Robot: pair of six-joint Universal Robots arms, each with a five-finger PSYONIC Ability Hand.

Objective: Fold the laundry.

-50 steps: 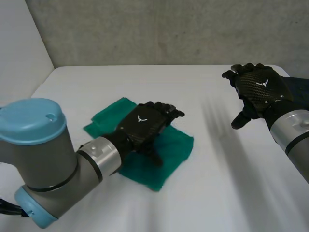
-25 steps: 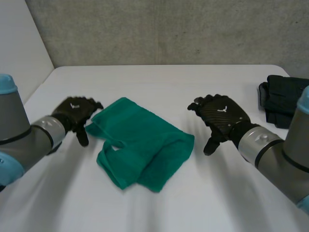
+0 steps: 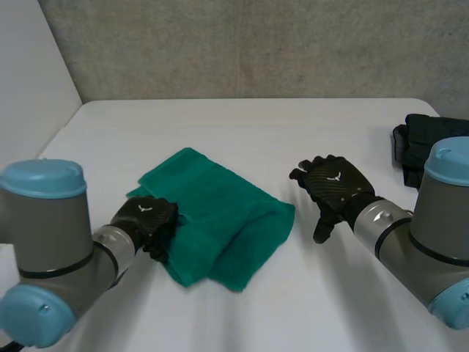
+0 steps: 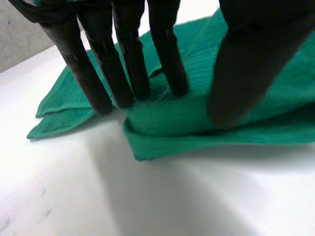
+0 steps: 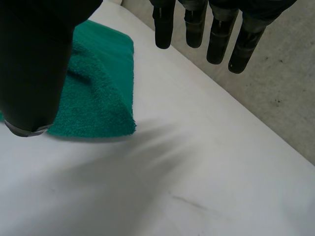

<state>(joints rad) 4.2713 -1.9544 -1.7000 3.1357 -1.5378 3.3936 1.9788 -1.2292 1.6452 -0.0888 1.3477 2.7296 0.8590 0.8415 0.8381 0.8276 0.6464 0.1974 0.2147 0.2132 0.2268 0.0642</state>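
Nearest the camera, the left arm [image 3: 51, 242] came in low at the table's [image 3: 242, 125] near left. The left hand [image 3: 145, 218] lay on the near left edge of the green towel [image 3: 220, 205]. In the left wrist view its fingers [image 4: 129, 64] stood straight, with their tips pressed down on the top layer of cloth. The thumb [image 4: 248, 64] rested on the folded edge just beside them. The hand was half open, with its fingertips on the cloth, not closed round it.

The towel lay roughly folded at the table's middle, left of centre. Its layers were uneven, and one layer stuck out at the far left corner. A thick fold ran along the side towards the right hand.

The right arm [image 3: 440, 227] reached in from the near right. The right hand [image 3: 333, 187] was held over bare table just beside the towel's right corner, clear of the cloth. In the right wrist view its fingers [image 5: 216, 29] were straight and spread, the thumb was well apart from them, and it held nothing.

Farther off, at the table's right edge behind the right arm, lay a black cloth [image 3: 425, 143] in a heap, well apart from the towel. What kind of item it was could not be told. A grey wall [image 3: 256, 44] stood beyond the table's far edge.
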